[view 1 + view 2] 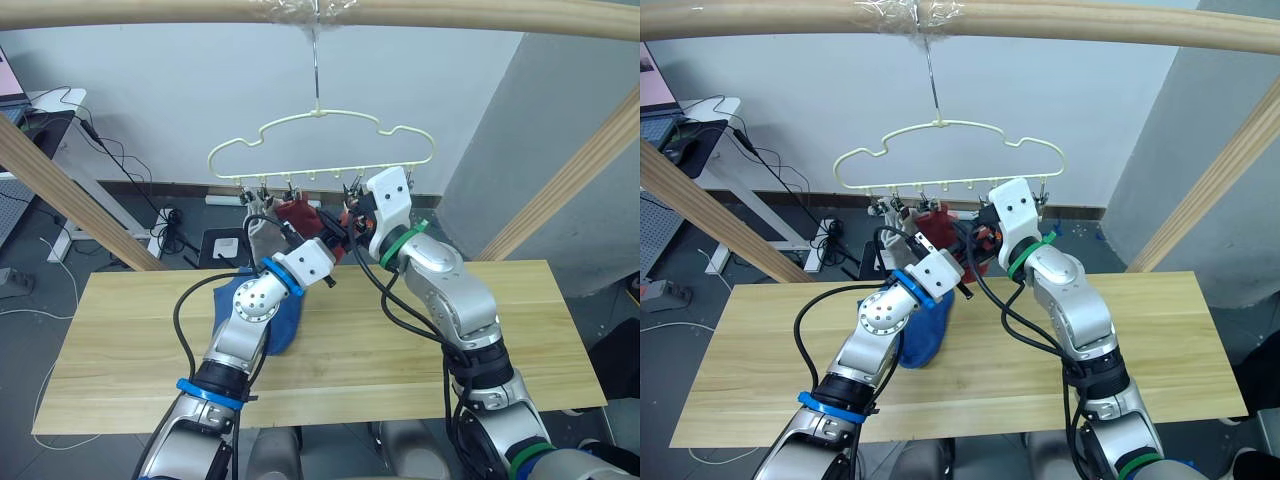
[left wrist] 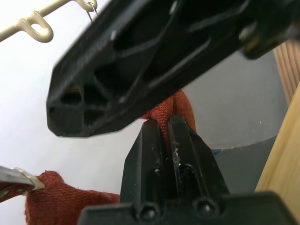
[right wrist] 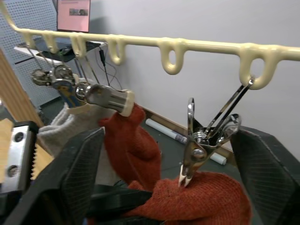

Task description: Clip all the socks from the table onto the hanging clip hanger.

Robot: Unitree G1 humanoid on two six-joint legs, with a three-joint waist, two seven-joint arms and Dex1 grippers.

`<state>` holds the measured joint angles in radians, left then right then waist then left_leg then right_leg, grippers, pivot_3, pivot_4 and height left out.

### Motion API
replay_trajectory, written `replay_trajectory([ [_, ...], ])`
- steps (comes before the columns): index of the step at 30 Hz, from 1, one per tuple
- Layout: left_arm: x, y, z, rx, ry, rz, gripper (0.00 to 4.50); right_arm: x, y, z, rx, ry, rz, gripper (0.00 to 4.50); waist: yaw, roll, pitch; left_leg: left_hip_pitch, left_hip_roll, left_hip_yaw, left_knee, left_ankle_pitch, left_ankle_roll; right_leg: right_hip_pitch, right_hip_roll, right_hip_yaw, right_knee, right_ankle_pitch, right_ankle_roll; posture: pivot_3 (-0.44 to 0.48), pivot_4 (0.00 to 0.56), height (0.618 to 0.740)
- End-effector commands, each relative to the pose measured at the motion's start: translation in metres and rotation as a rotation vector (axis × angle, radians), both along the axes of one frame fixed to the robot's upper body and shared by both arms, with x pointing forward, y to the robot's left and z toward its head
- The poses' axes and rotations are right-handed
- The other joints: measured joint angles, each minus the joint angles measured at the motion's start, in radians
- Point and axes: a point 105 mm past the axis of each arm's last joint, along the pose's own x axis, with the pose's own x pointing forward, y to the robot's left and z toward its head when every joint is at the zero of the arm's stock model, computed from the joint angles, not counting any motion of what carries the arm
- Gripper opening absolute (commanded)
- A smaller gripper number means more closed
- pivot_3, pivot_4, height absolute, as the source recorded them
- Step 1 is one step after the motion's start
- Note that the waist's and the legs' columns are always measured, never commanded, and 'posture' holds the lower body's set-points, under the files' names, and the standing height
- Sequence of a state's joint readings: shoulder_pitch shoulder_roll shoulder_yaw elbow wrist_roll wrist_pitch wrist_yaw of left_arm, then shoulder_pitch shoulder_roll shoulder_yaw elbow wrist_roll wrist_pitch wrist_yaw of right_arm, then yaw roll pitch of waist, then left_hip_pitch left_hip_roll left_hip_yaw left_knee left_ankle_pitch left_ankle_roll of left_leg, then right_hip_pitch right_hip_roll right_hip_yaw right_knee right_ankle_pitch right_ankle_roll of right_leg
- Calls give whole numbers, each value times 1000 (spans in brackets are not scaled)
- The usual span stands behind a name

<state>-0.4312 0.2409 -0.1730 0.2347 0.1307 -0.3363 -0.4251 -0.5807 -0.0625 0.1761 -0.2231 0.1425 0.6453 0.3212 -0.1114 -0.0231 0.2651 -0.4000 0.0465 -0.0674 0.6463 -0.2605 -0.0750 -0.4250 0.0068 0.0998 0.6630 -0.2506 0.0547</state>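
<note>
- We hold the second rust-red sock point(image 3: 206, 197) up under the clip hanger point(image 1: 322, 135), which hangs by its hook from the wooden pole point(image 1: 320, 14) above the table point(image 1: 520, 330).
- Our left gripper point(image 2: 169, 123) has its two fingers pressed together on the edge of this sock, as the left wrist view shows.
- Our right gripper point(image 3: 164, 164) is spread wide, one finger on each side of the closed metal clip point(image 3: 197, 150); the clip's tips are shut on the sock's edge.
- To do this step well, we judge that the fabric should go deep between the clip's tips before the clip is let close, and the left gripper should let go only when the clip bites.
- The clip swings freely on its loop, so we think the right fingers must keep it steady; a thin bite on the knit could slip out.
- Another rust-red sock point(image 3: 133, 140) hangs already from a neighbour clip, and a light grey sock point(image 3: 63, 126) hangs beside it.
- A blue sock point(image 1: 272, 318) lies on the table under our left arm, not yet hung.
- The table is of pale wooden planks; behind it we see a white wall, a grey floor, cables and a desk at the left side.
</note>
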Motion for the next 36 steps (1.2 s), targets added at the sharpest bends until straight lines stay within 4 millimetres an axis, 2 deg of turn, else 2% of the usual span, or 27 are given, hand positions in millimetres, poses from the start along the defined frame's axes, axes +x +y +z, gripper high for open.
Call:
replay_trajectory([
  [1, -3, -5, 7, -15, -29, -18, 0, -20, -3, 13, 11, -34, 81, 4382, 1, 0, 0, 0, 0, 0, 0, 0, 0, 0, 0, 0, 0, 0, 0, -117, 248, 740],
  [11, -3, -7, 8, -76, 13, -25, 0, -52, -21, 9, -54, 6, 221, 4382, 0, 0, 0, 0, 0, 0, 0, 0, 0, 0, 0, 0, 0, 0, 0, -125, 251, 740],
  [16, -3, -10, 9, -95, 17, -26, 0, -53, -27, 5, -78, 17, 211, 4382, 0, 0, 0, 0, 0, 0, 0, 0, 0, 1, 0, 0, 0, 0, 0, -131, 254, 740],
  [36, -3, -10, 10, -131, 35, -22, 0, -50, -32, 0, -104, 16, 184, 4382, 0, 0, 0, 0, 0, 0, 0, 0, 0, 1, 0, 0, 0, 0, 0, -135, 254, 740],
])
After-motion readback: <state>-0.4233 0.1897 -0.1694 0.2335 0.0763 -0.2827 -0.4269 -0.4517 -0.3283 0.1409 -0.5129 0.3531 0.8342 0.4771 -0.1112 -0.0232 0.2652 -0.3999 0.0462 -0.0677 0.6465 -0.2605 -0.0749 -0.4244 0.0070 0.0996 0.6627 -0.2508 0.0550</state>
